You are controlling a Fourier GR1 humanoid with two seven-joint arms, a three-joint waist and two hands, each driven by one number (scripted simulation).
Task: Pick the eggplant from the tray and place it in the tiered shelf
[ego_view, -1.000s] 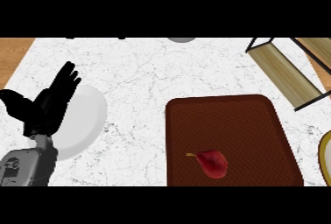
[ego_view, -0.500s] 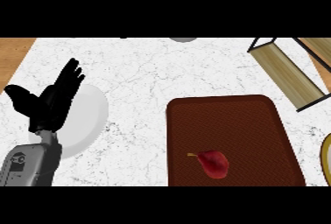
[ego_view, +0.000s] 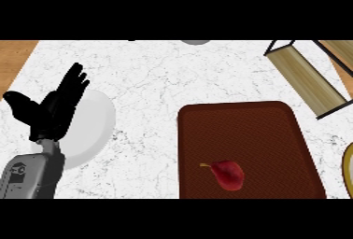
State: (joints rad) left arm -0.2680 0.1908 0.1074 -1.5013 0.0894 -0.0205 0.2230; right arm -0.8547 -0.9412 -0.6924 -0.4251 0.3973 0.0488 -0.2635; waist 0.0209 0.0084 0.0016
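No writing can be read on anything here. The eggplant [ego_view: 227,174] lies on the dark red tray [ego_view: 248,126] at its near end, with the tiered shelf [ego_view: 307,79] at the far right of the marbled surface [ego_view: 179,74]. The left robot hand [ego_view: 52,109] rests open with fingers spread over a white plate [ego_view: 96,126], well apart from the eggplant.

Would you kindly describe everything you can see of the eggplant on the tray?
The eggplant looks small, glossy and dark red, teardrop-shaped, with a thin yellowish stem at its upper-left end. It lies on its side, slanting toward the lower right, in the near part of the dark brown tray, a little left of the tray's middle. Only the tray's floor touches it. No hand is near it: the left hand shows far off at the view's left.
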